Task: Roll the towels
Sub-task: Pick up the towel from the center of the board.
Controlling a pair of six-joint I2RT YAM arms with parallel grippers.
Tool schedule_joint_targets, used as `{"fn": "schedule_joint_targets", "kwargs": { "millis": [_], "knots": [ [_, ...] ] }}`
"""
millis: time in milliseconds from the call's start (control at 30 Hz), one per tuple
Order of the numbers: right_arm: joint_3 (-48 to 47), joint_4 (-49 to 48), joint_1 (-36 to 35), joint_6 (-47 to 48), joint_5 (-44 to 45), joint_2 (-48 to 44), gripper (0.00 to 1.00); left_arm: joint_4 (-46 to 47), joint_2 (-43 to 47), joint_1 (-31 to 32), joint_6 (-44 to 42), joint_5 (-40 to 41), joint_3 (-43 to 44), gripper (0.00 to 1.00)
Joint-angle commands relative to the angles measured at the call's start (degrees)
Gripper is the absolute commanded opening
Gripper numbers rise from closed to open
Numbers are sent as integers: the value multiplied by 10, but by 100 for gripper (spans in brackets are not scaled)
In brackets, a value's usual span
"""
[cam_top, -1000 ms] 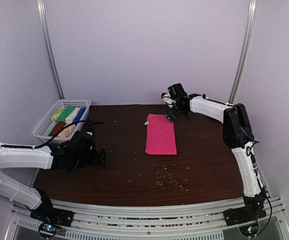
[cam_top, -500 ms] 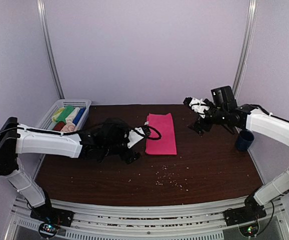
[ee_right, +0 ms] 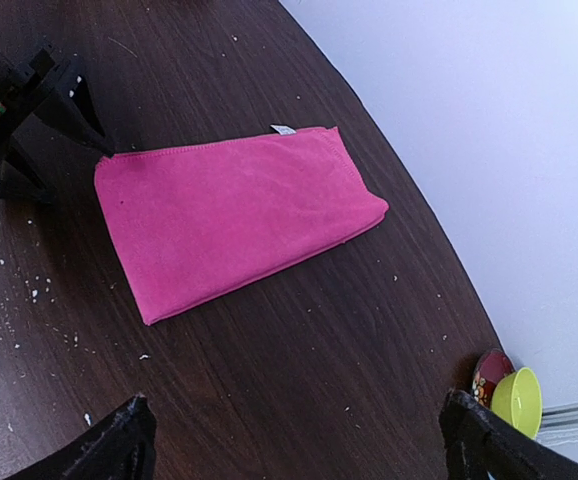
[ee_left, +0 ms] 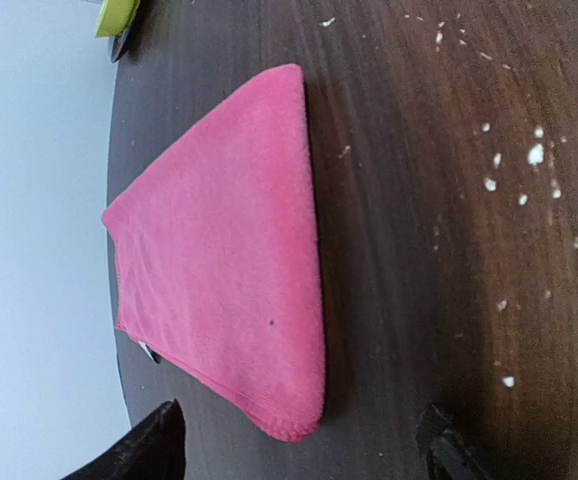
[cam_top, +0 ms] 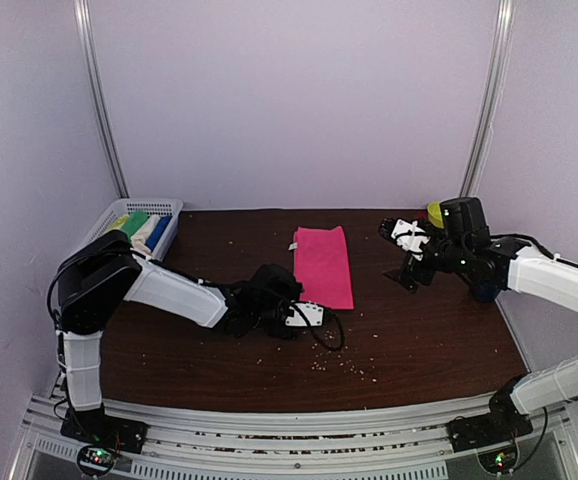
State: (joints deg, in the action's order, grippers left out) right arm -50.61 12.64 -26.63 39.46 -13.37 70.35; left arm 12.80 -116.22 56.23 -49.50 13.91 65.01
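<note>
Pink towel (cam_top: pixel 322 266) lies flat in the middle of the table (cam_top: pixel 439 330), not rolled yet. The left gripper (cam_top: pixel 297 308) sits at its near corner, fingers apart, holding nothing. The right gripper (cam_top: pixel 407 255) hangs beside it, wide open. Next job, I think: pinch the near edge and roll.

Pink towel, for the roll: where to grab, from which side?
Near short edge of the pink towel, from the near side, low along the table. It lies flat as a long folded strip running away from the near edge, so that end is free and rolls along its length. The left gripper faces it, jaws open.
</note>
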Motion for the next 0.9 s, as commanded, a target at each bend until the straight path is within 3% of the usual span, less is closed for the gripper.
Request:
{"fn": "schedule_joint_targets", "kwargs": {
  "millis": [0,100,300,567,767,867],
  "knots": [
    [9,-26,2,-5,-12,7,100,9,-41,-18,-51,-4,28,75],
    [15,-35,4,-8,-11,5,100,-8,-64,-22,-62,1,44,59],
    [22,-41,16,-14,-20,8,100,-67,-117,-27,-70,19,89,49],
    [72,-56,21,90,-116,13,100,-132,-102,-20,-26,-38,100,0],
    [131,-90,17,189,-186,26,100,-165,-59,-3,31,-102,67,0],
    [157,-122,-6,227,-178,44,100,-175,-36,3,62,-128,44,0]
  ]
}}
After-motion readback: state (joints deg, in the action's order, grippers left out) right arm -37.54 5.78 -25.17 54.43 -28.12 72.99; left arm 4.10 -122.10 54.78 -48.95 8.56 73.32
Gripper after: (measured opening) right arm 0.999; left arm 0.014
